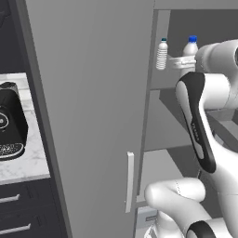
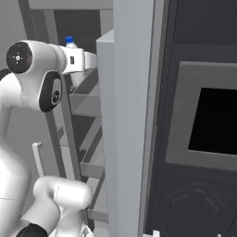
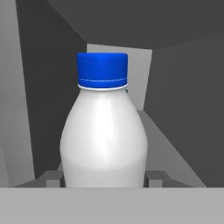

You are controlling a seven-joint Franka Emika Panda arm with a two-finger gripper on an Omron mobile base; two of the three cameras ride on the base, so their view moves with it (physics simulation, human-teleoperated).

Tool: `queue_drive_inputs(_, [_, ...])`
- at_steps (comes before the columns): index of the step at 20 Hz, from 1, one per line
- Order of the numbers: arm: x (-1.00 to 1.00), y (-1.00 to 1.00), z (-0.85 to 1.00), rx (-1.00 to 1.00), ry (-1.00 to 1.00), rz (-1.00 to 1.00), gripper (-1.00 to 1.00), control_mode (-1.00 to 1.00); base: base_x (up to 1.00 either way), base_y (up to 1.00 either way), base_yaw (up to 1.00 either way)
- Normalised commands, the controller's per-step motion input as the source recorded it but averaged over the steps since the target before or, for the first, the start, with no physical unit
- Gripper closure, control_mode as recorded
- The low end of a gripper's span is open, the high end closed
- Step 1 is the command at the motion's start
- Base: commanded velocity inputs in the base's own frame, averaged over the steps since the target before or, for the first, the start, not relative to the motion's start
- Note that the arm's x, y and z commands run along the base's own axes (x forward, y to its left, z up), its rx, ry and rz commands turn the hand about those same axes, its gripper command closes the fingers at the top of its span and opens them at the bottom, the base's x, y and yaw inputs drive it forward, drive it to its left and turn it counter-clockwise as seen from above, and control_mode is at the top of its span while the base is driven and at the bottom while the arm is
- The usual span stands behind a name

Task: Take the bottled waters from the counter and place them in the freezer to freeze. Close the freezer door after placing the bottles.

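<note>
Black machine: a coffee machine (image 1: pixel 10 120) sits on the marble counter (image 1: pixel 29 162), far left.
Grey door: the freezer door (image 1: pixel 93 116) stands wide open, the pale handle (image 1: pixel 129 182) low down is on the closed door beside it.
Clear bottle: the ribbed bottle (image 1: pixel 161 55) with the dark cap stands up on a high shelf (image 1: pixel 160 80) in the freezer (image 2: pixel 85 104).
White bottle: the blue-cap bottle (image 3: pixel 103 131) is just beside it, to the right, held upright.
Claw: the gripper (image 3: pixel 103 178) is pinched on the white bottle, low on its sides.
Trouble 1: I think the white bottle could bump the clear one over if it slides left.
Trouble 2: letting go above the shelf could make it tip.
Trouble 3: the door cannot close while the arm (image 1: pixel 197 116) is inside.
</note>
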Motion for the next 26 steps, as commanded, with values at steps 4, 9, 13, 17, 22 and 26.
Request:
queue_drive_inputs(4, [0.13, 0.00, -0.22, 0.00, 0.00, 0.00, 1.00, -1.00, 0.00, 0.00, 0.00])
queue_drive_inputs(9, [0.29, 0.00, -0.05, 0.00, 0.00, 0.00, 1.00, -1.00, 0.00, 0.00, 0.00])
queue_drive_inputs(13, [0.39, 0.00, 0.00, -0.04, 0.00, 0.00, 1.00, -1.00, 0.00, 0.00, 0.00])
queue_drive_inputs(17, [0.39, 0.00, 0.00, -0.05, 0.00, 0.00, 1.00, -1.00, 0.00, 0.00, 0.00])
queue_drive_inputs(22, [0.33, -0.03, -0.05, 0.00, 0.00, 0.00, 1.00, -1.00, 0.00, 0.00, 0.00])
queue_drive_inputs(26, [0.22, -0.12, -0.06, 0.04, 0.00, 0.00, 1.00, -1.00, 0.00, 0.00, 0.00])
